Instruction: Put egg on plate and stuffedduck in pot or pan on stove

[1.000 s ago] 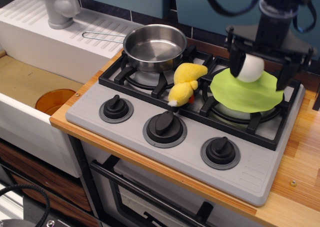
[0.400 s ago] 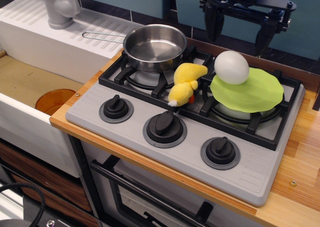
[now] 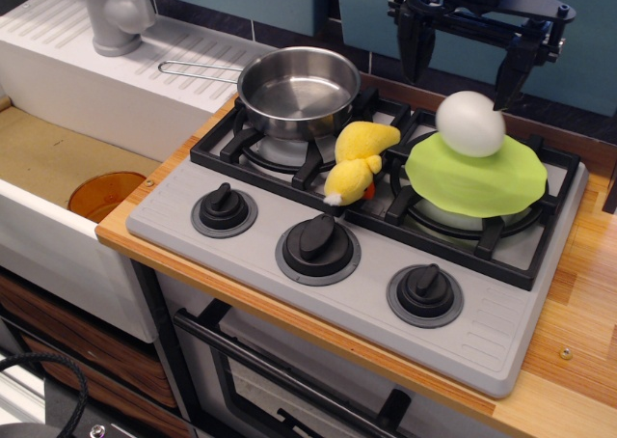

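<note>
The white egg (image 3: 469, 123) rests on the back part of the lime-green plate (image 3: 477, 181), which lies on the right burner of the grey stove (image 3: 366, 293). The yellow stuffed duck (image 3: 358, 160) lies on the grate between the burners, beside the plate and apart from it. The shiny steel pot (image 3: 298, 90) stands empty on the left burner, its wire handle pointing left. My gripper (image 3: 465, 64) is open and empty, raised above the egg at the back, its black fingers (image 3: 415, 47) spread wide.
A white sink and drainboard (image 3: 106, 81) with a grey faucet (image 3: 114, 12) lie to the left. An orange bowl (image 3: 107, 195) sits in the basin. Three black knobs (image 3: 317, 245) line the stove front. The wooden counter (image 3: 578, 313) runs to the right.
The open gripper rose clear of the egg. The egg rolled from the plate's left edge to its back middle. Duck and pot have not moved.
</note>
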Robot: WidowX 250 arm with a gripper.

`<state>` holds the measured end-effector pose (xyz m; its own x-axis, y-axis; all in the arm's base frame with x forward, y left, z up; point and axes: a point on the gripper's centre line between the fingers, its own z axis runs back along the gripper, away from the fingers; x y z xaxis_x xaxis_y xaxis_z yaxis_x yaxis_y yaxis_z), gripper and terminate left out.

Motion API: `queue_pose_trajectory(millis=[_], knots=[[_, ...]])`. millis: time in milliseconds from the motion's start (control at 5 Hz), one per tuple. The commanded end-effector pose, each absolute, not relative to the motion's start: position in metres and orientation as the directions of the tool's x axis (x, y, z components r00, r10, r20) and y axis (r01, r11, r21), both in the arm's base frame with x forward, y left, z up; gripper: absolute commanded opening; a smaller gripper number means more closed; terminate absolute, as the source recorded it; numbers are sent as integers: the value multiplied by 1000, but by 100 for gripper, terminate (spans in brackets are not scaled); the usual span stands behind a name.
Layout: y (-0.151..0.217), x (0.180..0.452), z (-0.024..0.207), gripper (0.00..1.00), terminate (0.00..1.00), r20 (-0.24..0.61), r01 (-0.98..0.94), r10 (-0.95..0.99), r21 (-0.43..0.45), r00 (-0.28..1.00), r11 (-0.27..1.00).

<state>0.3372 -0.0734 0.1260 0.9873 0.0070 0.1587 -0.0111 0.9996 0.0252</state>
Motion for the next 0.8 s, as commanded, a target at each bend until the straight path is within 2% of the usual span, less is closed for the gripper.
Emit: queue_pose_trajectory(millis=[0,600], knots=[[-51,334,139,100,0,308,-58,38,56,951,997],[-30,326,105,100,0,387,-55,17,87,922,995]])
